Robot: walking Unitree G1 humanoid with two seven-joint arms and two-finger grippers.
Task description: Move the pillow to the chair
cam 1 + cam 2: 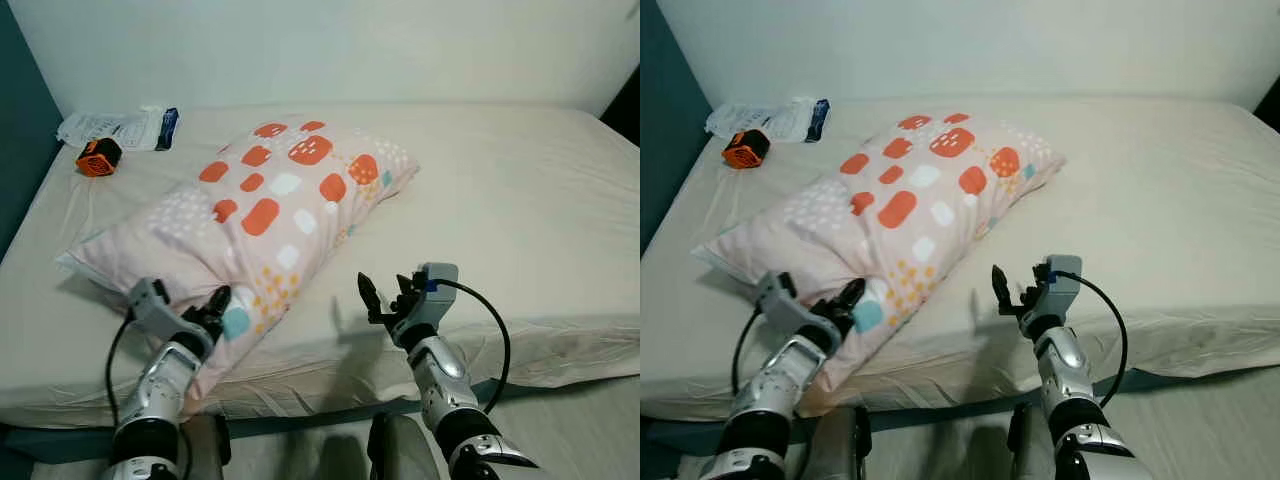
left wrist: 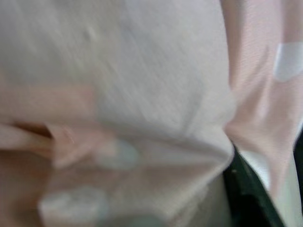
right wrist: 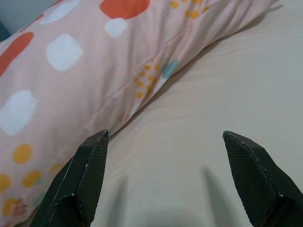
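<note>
A pink pillow (image 1: 270, 205) with orange, white and teal patches lies slantwise on the bed (image 1: 520, 200), its near corner hanging over the front edge. My left gripper (image 1: 212, 308) is pushed against that near corner and stands open. In the left wrist view the bunched pillow fabric (image 2: 142, 118) is pressed close, beside one black finger (image 2: 244, 194). My right gripper (image 1: 385, 295) hovers open over the bare sheet just right of the pillow. The right wrist view has the pillow's side (image 3: 71, 71) ahead of the gripper (image 3: 164, 137), apart from it.
At the bed's far left corner lie an orange-and-black object (image 1: 98, 157) and a white plastic packet (image 1: 120, 127). A dark teal wall (image 1: 15, 130) runs along the bed's left side and a white wall stands behind. Grey floor (image 1: 590, 420) lies at the lower right.
</note>
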